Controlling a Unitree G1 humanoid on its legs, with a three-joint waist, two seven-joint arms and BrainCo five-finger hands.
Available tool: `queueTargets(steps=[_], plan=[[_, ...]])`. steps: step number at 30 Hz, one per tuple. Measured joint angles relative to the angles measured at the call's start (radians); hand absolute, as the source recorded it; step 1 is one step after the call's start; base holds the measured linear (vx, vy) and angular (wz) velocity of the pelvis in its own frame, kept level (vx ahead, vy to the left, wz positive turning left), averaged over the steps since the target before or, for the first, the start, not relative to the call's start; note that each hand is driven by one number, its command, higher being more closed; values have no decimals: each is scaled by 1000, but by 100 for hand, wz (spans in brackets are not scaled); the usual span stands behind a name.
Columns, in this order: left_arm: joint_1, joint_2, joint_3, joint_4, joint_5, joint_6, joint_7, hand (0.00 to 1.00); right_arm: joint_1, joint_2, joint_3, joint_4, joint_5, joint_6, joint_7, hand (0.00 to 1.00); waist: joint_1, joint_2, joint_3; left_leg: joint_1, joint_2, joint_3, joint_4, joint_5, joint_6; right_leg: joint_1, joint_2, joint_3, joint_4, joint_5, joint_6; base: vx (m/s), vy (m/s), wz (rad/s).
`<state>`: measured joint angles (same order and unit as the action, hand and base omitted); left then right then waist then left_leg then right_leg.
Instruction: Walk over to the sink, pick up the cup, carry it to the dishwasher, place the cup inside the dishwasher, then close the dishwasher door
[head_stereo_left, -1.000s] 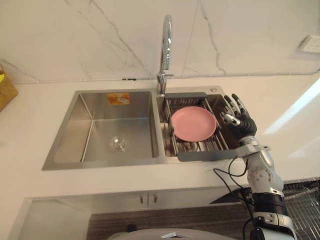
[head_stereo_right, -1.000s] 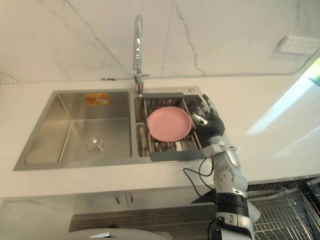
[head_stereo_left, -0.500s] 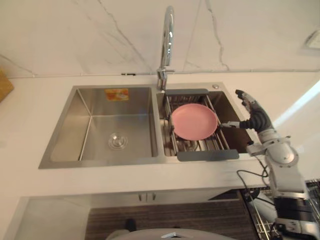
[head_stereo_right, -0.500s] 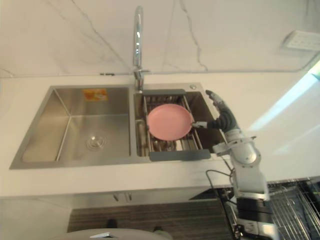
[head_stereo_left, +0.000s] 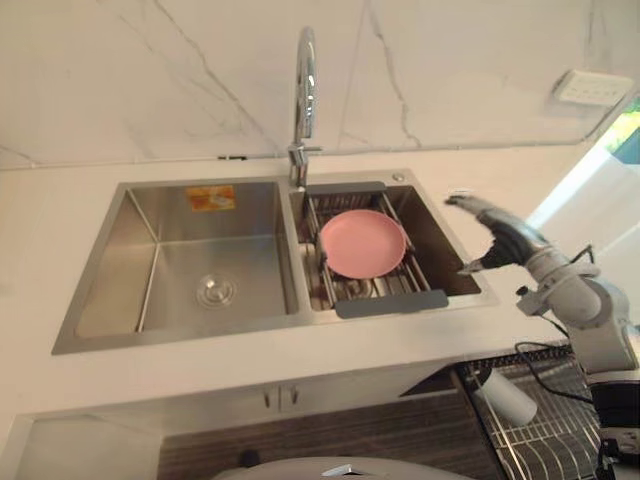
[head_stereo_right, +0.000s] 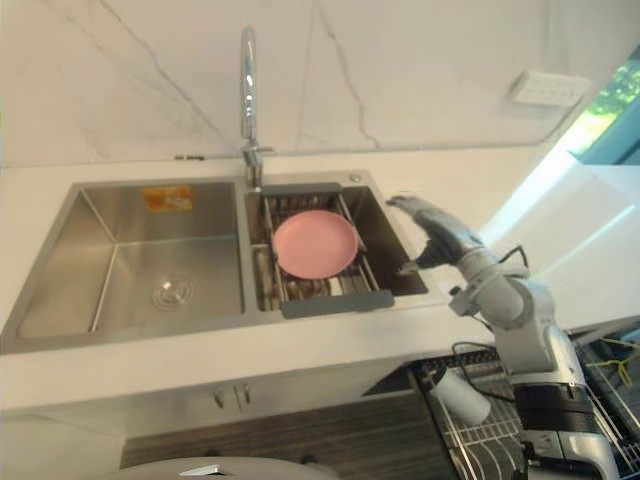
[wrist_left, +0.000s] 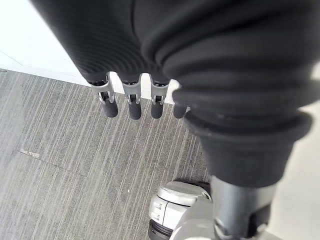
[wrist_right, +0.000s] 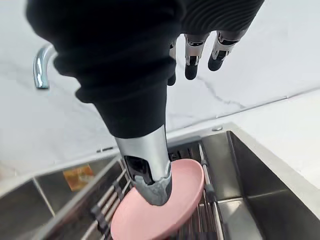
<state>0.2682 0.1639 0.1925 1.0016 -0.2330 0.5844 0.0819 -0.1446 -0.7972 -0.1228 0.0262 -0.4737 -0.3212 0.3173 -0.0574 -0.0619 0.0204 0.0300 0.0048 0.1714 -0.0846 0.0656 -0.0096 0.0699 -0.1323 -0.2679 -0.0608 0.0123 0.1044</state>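
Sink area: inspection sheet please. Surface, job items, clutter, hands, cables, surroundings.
surface: white counter, steel double sink.
job's things: white cup-like thing lies in wire rack below the counter; identity unsure.
clutter: pink plate on drain rack in right basin.
hands: right hand open, empty, above right basin's edge; left hand open, above floor.
cables: nothing seen on counter.
surroundings: faucet, marble wall, wall socket.

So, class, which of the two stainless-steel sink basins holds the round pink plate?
The smaller right basin: the plate lies on its wire rack. The larger left basin has none.
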Motion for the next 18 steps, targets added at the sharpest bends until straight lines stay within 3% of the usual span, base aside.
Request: queueTargets(steps=[4,8,14,18], plan=[[-3,5,-21,-2,0,-4,0,0,-22,0,61,60,-124,-32,-43,0,8,0,-4,-13,-2,-17,0,6,2,0,-3,-31,-1,7,-3,-18,0,16],[-5,6,-40,-9,0,-7,0,0,-39,8,97,117,-210,-17,-107,0,26,1,-5,-18,-7,-37,0,11,3,7,-5,-50,-1,9,0,4,6,14],[-5,6,-48,-9,2,-6,-2,0,-56,53,124,191,-283,30,-190,0,24,4,-7,-20,-16,-63,0,16,6,18,-11,-74,-1,11,3,5,12,11],[-8,5,-48,-9,3,-6,-3,0,-65,69,156,229,-318,47,-196,0,36,6,-6,-22,-17,-65,0,19,7,17,-11,-76,0,11,4,-3,5,2]])
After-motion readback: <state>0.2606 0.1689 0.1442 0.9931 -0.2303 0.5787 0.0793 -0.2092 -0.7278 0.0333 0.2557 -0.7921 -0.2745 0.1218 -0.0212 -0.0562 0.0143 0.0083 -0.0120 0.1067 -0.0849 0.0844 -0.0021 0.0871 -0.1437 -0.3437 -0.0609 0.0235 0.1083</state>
